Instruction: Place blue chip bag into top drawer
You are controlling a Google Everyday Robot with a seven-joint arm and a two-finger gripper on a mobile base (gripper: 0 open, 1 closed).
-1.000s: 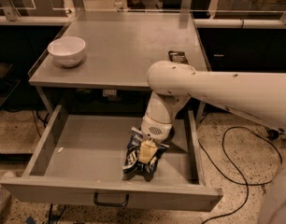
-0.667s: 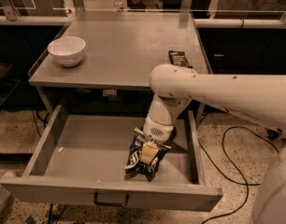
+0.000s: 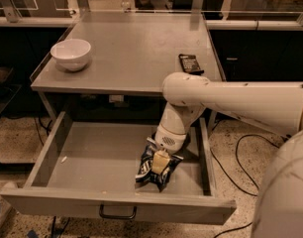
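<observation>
The blue chip bag [image 3: 159,166] is crumpled and rests on the floor of the open top drawer [image 3: 92,155], near its front right corner. The drawer is pulled fully out from under the grey table, with its dark handle [image 3: 117,213] at the centre of the front panel. My gripper [image 3: 161,158] reaches down from the white arm [image 3: 230,100] into the drawer and sits right on top of the bag, covering its middle.
A white bowl [image 3: 71,54] stands on the grey tabletop [image 3: 136,48] at the left. A flat black packet [image 3: 190,63] lies at the tabletop's right edge. Black cables [image 3: 235,167] trail on the floor to the right of the drawer.
The arm's elbow has shifted slightly to the right. The bag and the gripper have also shifted slightly to the right in the drawer.
</observation>
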